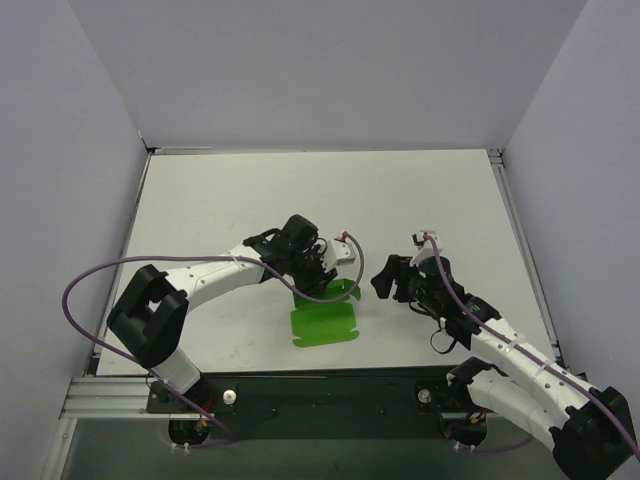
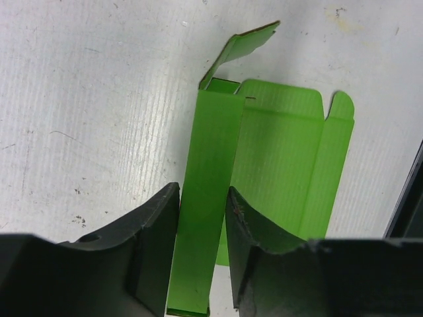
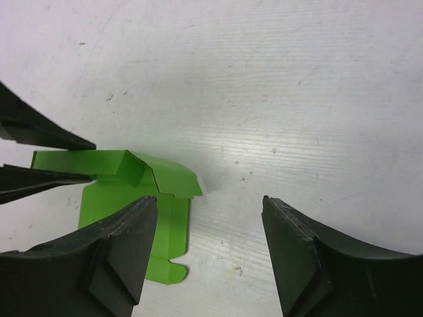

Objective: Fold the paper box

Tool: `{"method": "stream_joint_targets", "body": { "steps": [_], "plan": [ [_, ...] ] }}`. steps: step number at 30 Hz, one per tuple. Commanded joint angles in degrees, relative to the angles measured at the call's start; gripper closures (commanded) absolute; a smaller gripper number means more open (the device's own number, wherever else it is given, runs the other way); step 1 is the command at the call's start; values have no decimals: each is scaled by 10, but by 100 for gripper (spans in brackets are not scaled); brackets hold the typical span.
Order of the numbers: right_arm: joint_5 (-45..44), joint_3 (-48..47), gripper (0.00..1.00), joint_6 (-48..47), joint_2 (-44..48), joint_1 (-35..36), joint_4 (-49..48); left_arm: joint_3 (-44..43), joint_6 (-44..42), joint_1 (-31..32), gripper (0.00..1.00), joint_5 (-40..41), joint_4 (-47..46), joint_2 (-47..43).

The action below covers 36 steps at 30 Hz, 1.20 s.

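Observation:
The paper box (image 1: 325, 322) is bright green card lying partly flat on the white table (image 1: 250, 200), near the front edge. In the left wrist view one narrow panel (image 2: 208, 198) stands up between my left gripper's (image 2: 201, 218) jaws, which press on both of its sides; the wider panel (image 2: 284, 158) with its tabs lies flat beyond, and a small flap (image 2: 248, 41) sticks up at the far end. My left gripper (image 1: 322, 270) sits over the box's back edge. My right gripper (image 1: 385, 280) hangs just right of the box, open, with bare table between its fingers (image 3: 210, 218); the box (image 3: 149, 172) lies off its left finger.
White walls (image 1: 60, 200) close in the table on three sides. The dark front rail (image 1: 320, 390) carries both arm bases. A purple cable (image 1: 100, 275) loops off the left arm. My left gripper's fingertips (image 3: 39, 132) show at the left edge of the right wrist view.

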<state>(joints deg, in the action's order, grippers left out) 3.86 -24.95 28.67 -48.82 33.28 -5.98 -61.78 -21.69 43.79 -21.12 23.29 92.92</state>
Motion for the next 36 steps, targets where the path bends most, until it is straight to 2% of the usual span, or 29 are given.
{"method": "stream_joint_targets", "body": {
  "steps": [1,7,11,17,24,36],
  "plan": [
    [4,-7,35,9,-20,-23,26,3,-9,6,59,-5,-18,4],
    [32,-21,36,-17,-145,-20,-53,1,-12,14,66,-5,-9,10],
    [39,-7,36,-40,-174,-15,-102,-1,-13,16,69,-5,-6,10],
    [90,12,37,-66,-180,-11,-168,-3,-8,16,70,-1,-4,13],
    [136,17,41,-71,-191,2,-179,-14,7,16,71,20,6,23],
    [156,16,44,-78,-233,14,-233,-13,4,16,71,-6,10,22]
  ]
}}
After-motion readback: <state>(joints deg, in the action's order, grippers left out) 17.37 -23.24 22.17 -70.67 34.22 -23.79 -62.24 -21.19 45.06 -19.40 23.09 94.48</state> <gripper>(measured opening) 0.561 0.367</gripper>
